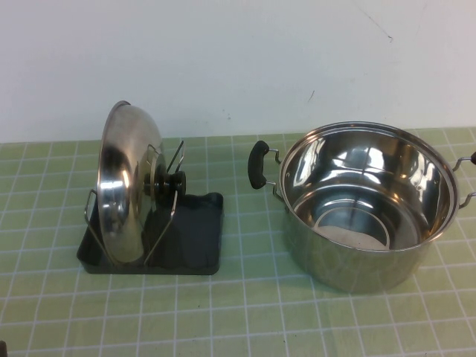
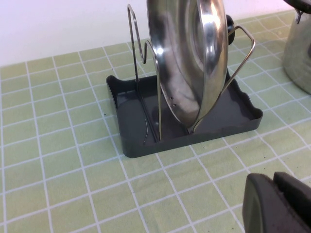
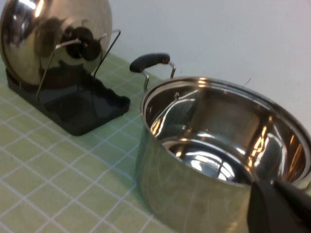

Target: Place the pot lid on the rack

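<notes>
The shiny steel pot lid [image 1: 126,186] stands on edge in the rack [image 1: 199,236], held between the wire prongs, with its black knob [image 1: 171,182] facing the pot. The left wrist view shows the lid [image 2: 189,63] upright in the dark grey rack [image 2: 141,128]. My left gripper [image 2: 272,187] is shut and empty, low over the table near the rack's front. My right gripper [image 3: 272,191] is shut and empty beside the pot's near wall; the lid [image 3: 29,34] and rack [image 3: 82,107] lie beyond it. Neither gripper shows in the high view.
A deep steel pot [image 1: 364,204] with black side handles [image 1: 257,165] stands open to the right of the rack, also in the right wrist view [image 3: 214,145]. The table is covered with green tiled cloth, with a white wall behind it.
</notes>
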Motion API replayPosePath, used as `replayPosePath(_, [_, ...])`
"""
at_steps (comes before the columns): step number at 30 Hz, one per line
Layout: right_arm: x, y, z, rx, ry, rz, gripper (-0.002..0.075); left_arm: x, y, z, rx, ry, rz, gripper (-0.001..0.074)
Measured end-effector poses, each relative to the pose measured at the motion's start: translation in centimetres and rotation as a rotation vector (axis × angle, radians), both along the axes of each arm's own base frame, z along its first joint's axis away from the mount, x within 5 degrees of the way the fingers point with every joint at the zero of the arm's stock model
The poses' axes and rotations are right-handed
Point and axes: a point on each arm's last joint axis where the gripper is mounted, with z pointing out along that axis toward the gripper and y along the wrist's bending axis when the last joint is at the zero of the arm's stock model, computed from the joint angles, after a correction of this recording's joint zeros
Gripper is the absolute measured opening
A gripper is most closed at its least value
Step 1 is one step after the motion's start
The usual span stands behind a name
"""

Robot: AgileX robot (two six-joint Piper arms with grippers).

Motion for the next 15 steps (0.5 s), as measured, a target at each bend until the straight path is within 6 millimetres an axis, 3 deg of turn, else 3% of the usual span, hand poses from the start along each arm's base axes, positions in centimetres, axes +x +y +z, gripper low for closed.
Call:
replayPosePath(7, [0.1,0.0,-1.7,-0.021,0.042,-0.001,-0.0001,0.0,0.0,0.0,0.0,0.0,0.0,0.0001])
replayPosePath(12, [0.1,0.2,-4.5,0.072,0.091,-0.018,-0.0001,0.0,0.0,0.0,0.0,0.0,0.0,0.0001])
replayPosePath(15, [0.1,-0.4,-6.1,0.084,0.034,-0.08,-0.0001,0.0,0.0,0.0,0.0,0.0,0.0,0.0001])
